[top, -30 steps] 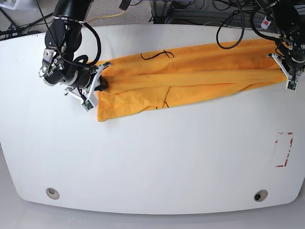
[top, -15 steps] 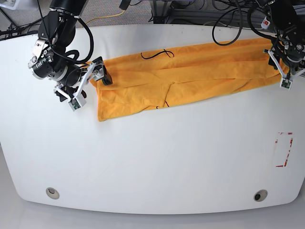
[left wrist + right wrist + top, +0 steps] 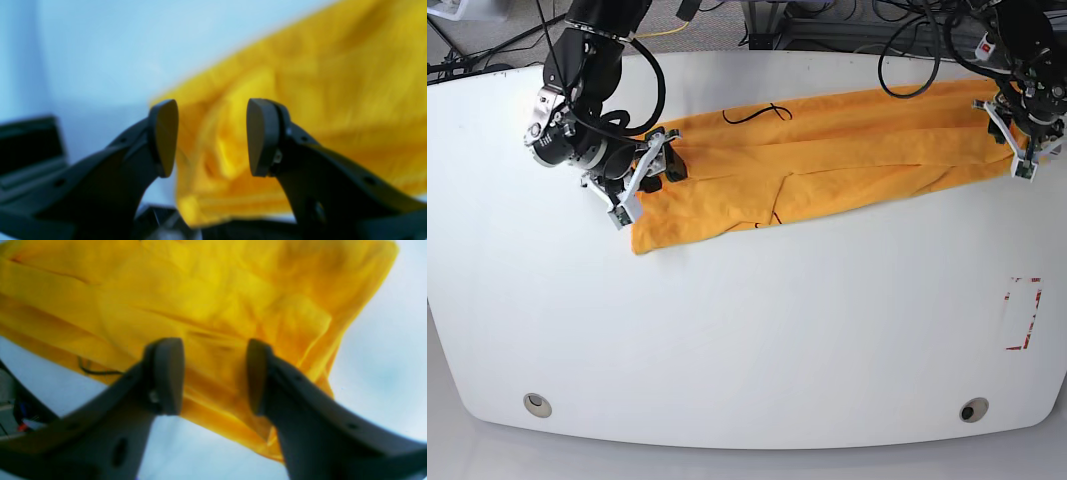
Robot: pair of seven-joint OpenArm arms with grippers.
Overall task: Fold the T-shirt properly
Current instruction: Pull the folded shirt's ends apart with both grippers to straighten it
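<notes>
T-shirt (image 3: 827, 150) lies flat as long folded band along far edge of white table (image 3: 747, 340), running from far-left area to far-right corner; dark thread marks near its far side. Right gripper (image 3: 649, 170) at band's left end, jaws spread, cloth seen behind gap, nothing pinched (image 3: 213, 373). Left gripper (image 3: 1025, 140) at band's right end near table's far-right corner, jaws spread, empty (image 3: 211, 136). Red-marked rectangle (image 3: 1023, 313) near right edge, well apart from shirt.
</notes>
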